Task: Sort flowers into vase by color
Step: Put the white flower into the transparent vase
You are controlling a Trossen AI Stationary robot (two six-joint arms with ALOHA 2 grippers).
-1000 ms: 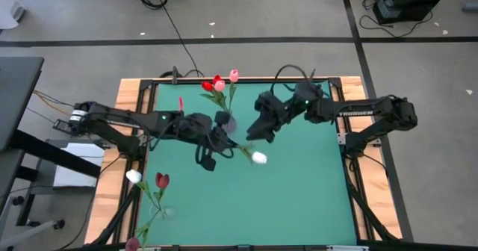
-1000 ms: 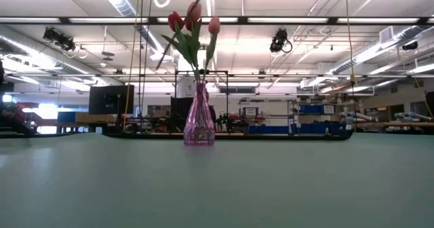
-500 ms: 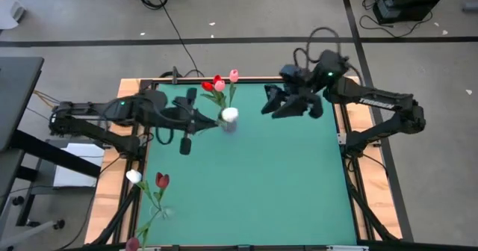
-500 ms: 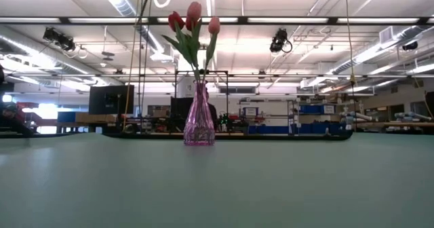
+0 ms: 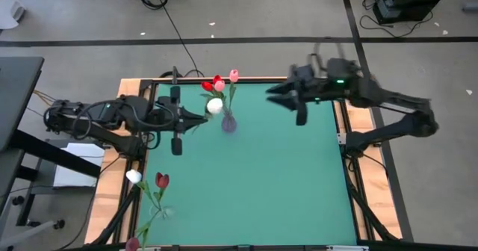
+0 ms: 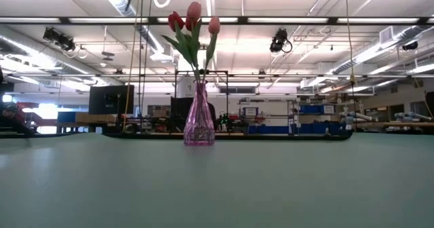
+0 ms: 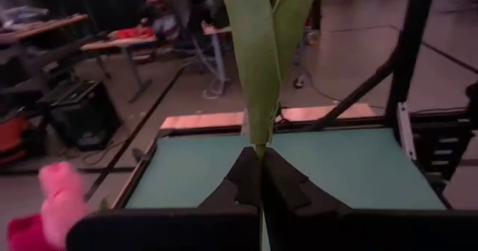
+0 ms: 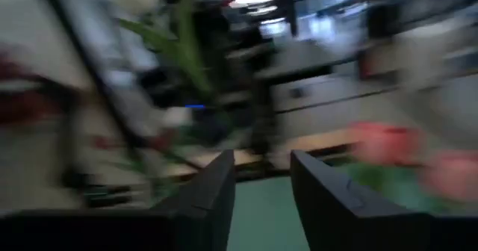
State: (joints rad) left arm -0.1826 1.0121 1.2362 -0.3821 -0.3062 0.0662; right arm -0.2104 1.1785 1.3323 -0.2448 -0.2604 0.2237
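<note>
Left jaws [image 7: 261, 178] pinch white tulip [image 5: 214, 106] stem; right jaws [image 8: 261, 178] parted, empty.

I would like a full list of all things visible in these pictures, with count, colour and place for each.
vases: two, one pink glass, far middle of the table, one clear, near left corner.
flowers in the pink vase: four, red and pink, upright.
white flower: one, held beside the pink vase, its stem in the left hand.
flowers in the clear vase: three, white, dark red and purplish, at the near left corner.
table: one, green top, wooden border.
left hand: one, dark, shut on the white flower's stem.
right hand: one, dark, open, empty, at the far right of the table.
</note>
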